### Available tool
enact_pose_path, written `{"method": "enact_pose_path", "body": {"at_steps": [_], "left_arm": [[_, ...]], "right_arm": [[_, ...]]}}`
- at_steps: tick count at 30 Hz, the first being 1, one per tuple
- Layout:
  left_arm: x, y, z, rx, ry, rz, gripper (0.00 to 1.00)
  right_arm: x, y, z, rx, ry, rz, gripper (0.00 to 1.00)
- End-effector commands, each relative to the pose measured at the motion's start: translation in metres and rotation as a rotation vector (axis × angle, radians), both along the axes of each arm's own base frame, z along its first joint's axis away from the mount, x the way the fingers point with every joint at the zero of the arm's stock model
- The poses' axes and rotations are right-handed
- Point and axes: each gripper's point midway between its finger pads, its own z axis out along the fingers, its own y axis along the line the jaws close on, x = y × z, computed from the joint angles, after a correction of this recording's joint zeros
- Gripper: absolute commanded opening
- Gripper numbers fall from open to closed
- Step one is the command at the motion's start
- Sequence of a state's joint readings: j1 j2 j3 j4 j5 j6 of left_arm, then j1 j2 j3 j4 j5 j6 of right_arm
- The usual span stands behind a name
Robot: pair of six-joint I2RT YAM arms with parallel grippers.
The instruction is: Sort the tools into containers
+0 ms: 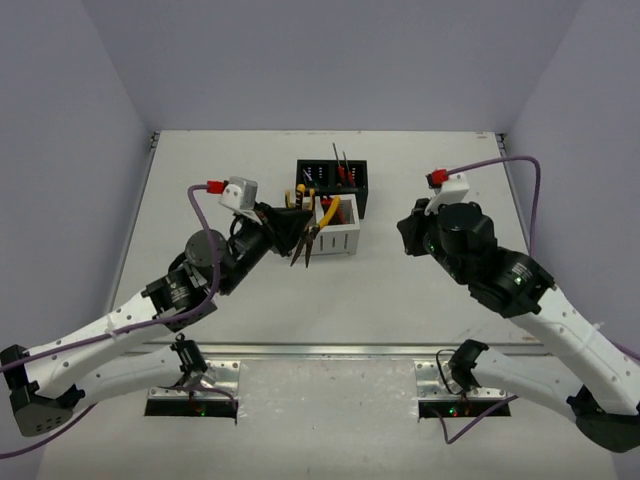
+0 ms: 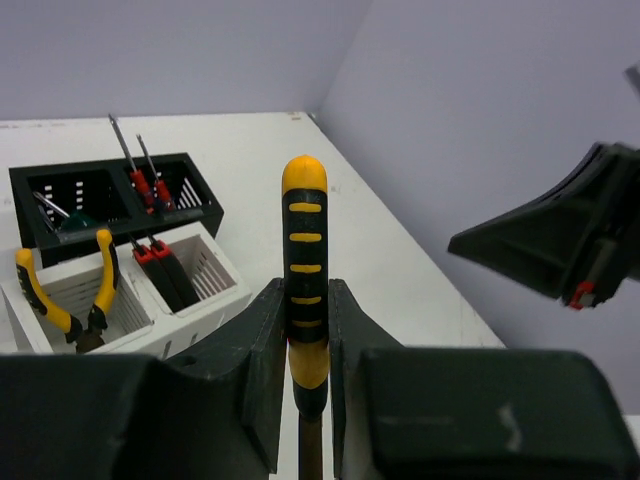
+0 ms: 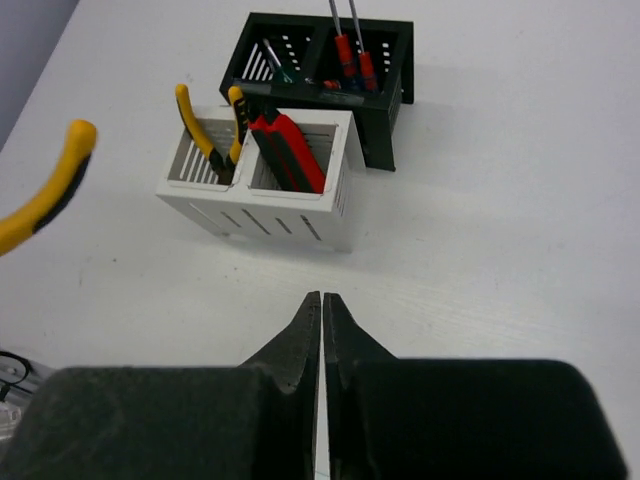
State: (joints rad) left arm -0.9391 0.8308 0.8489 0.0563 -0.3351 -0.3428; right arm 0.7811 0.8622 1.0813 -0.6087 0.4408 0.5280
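Left claw [image 2: 306,310]: we find it clamped on one handle of the pliers [image 2: 304,230], which hang off the worktop [image 1: 250,300], over the left front part of the white box [image 1: 338,243].
Right claw [image 3: 322,325]: closed, empty, apart from both boxes.
White box: we count second pliers [image 3: 205,135] in one compartment and red-and-black knives [image 3: 290,155] in the other.
Black box [image 3: 385,125]: just behind the white box; red screwdrivers [image 3: 350,55] in one compartment, a green-handled one [image 2: 75,222] in the other.

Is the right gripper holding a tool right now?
No, the right gripper is closed flat on itself with no tool in it.
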Motion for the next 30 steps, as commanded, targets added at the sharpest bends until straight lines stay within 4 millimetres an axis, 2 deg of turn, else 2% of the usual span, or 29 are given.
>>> {"method": "enact_pose_path", "body": {"at_steps": [1,4,7,9,12,14,17,20,24,26,30], "left_arm": [[-0.007,0.017,0.060,-0.263,-0.103,0.031,0.00],[-0.013,0.018,0.063,-0.319,-0.124,0.006,0.00],[-0.017,0.013,0.061,-0.327,-0.145,-0.030,0.00],[-0.018,0.011,0.060,-0.323,-0.162,-0.045,0.00],[-0.020,0.009,0.057,-0.335,-0.193,-0.060,0.00],[-0.020,0.006,0.056,-0.336,-0.202,-0.074,0.00],[-0.018,-0.010,0.054,-0.319,-0.216,-0.127,0.00],[-0.005,-0.019,0.046,-0.270,-0.206,-0.121,0.00],[0.021,-0.014,0.037,-0.217,-0.214,-0.133,0.00],[0.030,-0.018,0.028,-0.186,-0.205,-0.160,0.00],[0.042,-0.020,0.024,-0.094,-0.267,-0.212,0.00]], "right_arm": [[0.014,0.038,-0.019,0.109,0.042,0.043,0.00],[0.014,0.071,-0.024,0.255,0.043,0.137,0.00],[0.019,0.092,-0.018,0.287,0.039,0.202,0.00],[0.025,0.101,-0.011,0.277,0.027,0.223,0.00],[0.034,0.116,0.011,0.299,-0.007,0.257,0.00],[0.039,0.124,0.016,0.299,-0.008,0.267,0.00],[0.048,0.141,0.029,0.284,-0.032,0.325,0.00],[0.046,0.156,0.047,0.301,-0.084,0.411,0.00],[0.035,0.172,0.054,0.290,-0.132,0.555,0.00],[0.038,0.179,0.047,0.265,-0.126,0.582,0.00],[0.043,0.190,0.038,0.207,-0.123,0.633,0.00]]}}
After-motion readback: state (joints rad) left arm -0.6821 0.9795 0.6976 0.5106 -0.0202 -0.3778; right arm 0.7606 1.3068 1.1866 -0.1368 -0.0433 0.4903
